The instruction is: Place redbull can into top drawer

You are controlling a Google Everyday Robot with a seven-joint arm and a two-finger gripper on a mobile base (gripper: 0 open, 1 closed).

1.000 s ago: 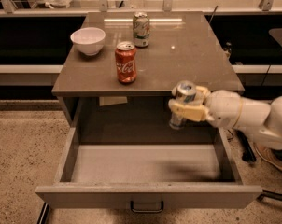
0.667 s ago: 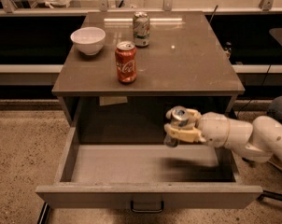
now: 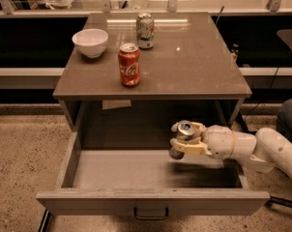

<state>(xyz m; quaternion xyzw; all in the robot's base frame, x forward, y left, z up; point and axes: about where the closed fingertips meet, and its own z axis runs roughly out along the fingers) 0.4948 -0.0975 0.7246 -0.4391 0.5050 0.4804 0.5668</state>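
Grey-brown cabinet table (image 3: pixel 194 66) first, with its wide, shallow grey-brown top drawer (image 3: pixel 151 202) pulled right out underneath. The white arm (image 3: pixel 262 149) comes in from the right, over the drawer's right wall. Its cream 2-finger gripper (image 3: pixel 185 143) is opening round the tall slim silver-and-blue redbull can (image 3: pixel 186 129). The can sits roughly upright inside the drawer space, right of centre; can't tell if its base touches the floor.

So I'd call this the release step. Next move: finish letting go and back out.

Room-wise, the drawer floor looks bare, with loads of space to the left. Tight spots are the tabletop edge above and the right wall beside the wrist. The red Coca-Cola can (image 3: pixel 129 64), pale green-and-white can (image 3: pixel 145 30) and white bowl (image 3: pixel 90 41) up top are well apart from it all.
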